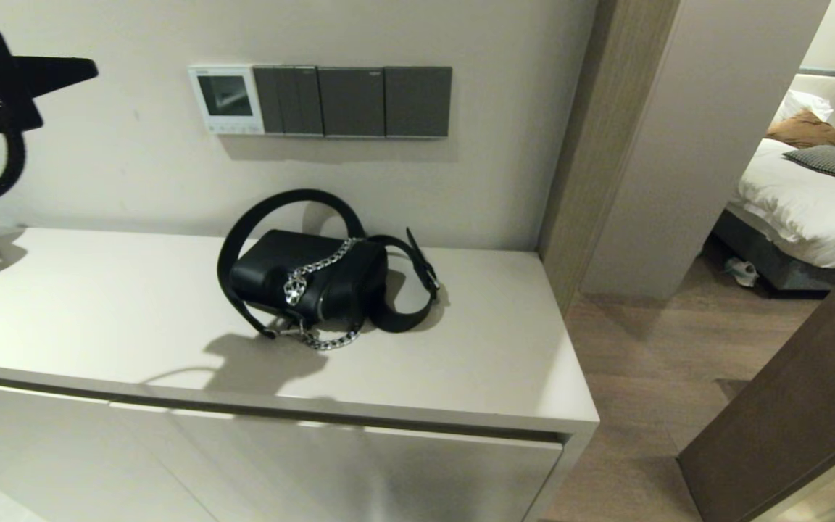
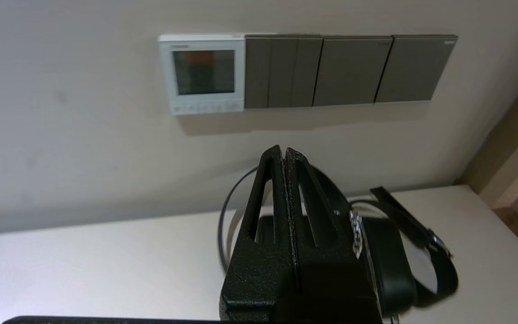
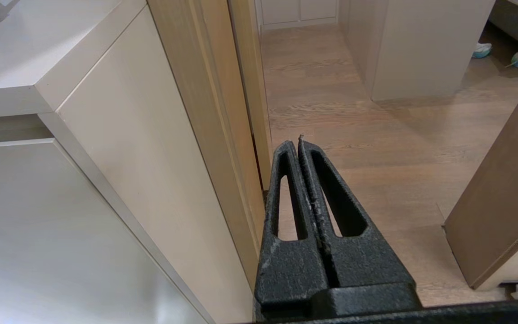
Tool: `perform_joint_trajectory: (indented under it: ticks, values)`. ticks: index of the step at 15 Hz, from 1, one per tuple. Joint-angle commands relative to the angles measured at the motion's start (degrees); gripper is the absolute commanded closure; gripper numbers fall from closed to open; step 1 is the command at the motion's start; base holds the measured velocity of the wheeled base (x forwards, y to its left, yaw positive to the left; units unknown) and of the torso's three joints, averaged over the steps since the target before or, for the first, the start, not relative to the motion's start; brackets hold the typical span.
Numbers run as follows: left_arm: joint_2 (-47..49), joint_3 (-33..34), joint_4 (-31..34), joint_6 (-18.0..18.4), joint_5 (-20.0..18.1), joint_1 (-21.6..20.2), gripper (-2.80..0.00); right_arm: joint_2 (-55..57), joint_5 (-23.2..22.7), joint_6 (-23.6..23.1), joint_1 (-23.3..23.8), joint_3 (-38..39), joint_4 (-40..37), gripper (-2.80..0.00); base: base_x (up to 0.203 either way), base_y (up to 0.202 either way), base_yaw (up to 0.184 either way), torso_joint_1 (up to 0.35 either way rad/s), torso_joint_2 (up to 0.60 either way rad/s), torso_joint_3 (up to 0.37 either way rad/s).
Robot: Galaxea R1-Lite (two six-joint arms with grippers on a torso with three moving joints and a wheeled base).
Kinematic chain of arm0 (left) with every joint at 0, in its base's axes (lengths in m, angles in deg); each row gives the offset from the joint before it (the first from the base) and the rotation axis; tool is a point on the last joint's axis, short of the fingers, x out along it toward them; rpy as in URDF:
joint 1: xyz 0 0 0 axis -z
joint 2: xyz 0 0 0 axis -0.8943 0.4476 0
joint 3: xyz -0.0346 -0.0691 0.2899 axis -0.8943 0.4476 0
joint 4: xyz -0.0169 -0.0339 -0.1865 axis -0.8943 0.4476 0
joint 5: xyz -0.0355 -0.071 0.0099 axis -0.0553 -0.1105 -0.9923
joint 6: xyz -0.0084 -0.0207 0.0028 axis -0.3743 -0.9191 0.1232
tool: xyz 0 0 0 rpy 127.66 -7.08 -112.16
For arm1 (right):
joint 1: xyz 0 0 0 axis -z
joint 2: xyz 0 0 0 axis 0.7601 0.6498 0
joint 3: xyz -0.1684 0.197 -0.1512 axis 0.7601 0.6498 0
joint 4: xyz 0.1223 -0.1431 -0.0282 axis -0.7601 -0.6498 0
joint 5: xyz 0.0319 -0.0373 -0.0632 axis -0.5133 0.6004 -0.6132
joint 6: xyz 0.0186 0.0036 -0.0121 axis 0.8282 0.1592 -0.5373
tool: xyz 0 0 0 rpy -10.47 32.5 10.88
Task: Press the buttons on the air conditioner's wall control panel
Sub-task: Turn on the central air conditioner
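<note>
The left gripper (image 2: 284, 155) sits closest to the lens in its wrist view, its two black fingers pressed flat together with nothing between them, raised above the counter's left end and well short of the wall. Ahead of it and higher up, the wall control panel (image 2: 202, 73) is mounted on the wall above the counter's back edge, nearer its left half; its screen looks dark. The buttons (image 2: 205, 107) run in a pale row along the panel's lower edge, under the screen. They look small, stiff and shallow, so I judge a light, square push with the closed fingertips is what they call for; there is nothing to grasp, and a hard or skewed shove could slip onto the plastic frame or hit two buttons at once. Touching the panel's right side are three dark grey switch plates (image 2: 351, 70), easy to nudge by mistake. Below, a black handbag (image 1: 306, 275) with a chain lies mid-counter (image 1: 98, 312), near the back edge. The right gripper (image 3: 298, 143), also closed and empty, hangs low beside the counter's right end, over the wooden floor (image 3: 376, 135).
</note>
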Motion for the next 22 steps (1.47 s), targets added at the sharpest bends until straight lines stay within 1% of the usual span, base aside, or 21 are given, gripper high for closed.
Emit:
perform_joint_trajectory:
  ticks: [1, 3, 8, 15, 17, 20, 22]
  values:
    - [8.9, -3.2, -1.8, -0.2, 0.0, 1.9, 0.0, 0.1, 0.0, 0.0, 0.0, 0.1, 0.0, 0.0, 0.0, 0.0, 0.0, 0.0, 0.0, 0.0]
    - [12.7, -5.1, -3.5, -0.4, -0.1, 3.1, 0.0, 0.1, 0.0, 0.0, -0.1, 0.1, 0.0, 0.0, 0.0, 0.0, 0.0, 0.0, 0.0, 0.0]
    - [20.2, -7.2, -9.0, -0.3, -0.3, 3.4, 0.0, 0.1, 0.0, 0.0, 0.0, 0.1, 0.0, 0.0, 0.0, 0.0, 0.0, 0.0, 0.0, 0.0]
    - [24.9, -11.0, -10.9, -0.4, -0.1, 3.4, 0.0, 0.1, 0.0, 0.0, 0.0, 0.1, 0.0, 0.0, 0.0, 0.0, 0.0, 0.0, 0.0, 0.0]
    - [25.7, -11.3, -11.4, -0.4, 0.1, 3.4, 0.0, 0.1, 0.0, 0.0, 0.0, 0.1, 0.0, 0.0, 0.0, 0.0, 0.0, 0.0, 0.0, 0.0]
    - [27.2, -12.0, -13.9, -0.4, 0.7, 3.3, 0.0, 0.1, 0.0, 0.0, 0.0, 0.1, 0.0, 0.0, 0.0, 0.0, 0.0, 0.0, 0.0, 0.0]
    - [27.3, -12.7, -14.1, -0.7, 1.0, 3.0, 0.0, 0.1, 0.0, 0.0, 0.0, 0.1, 0.0, 0.0, 0.0, 0.0, 0.0, 0.0, 0.0, 0.0]
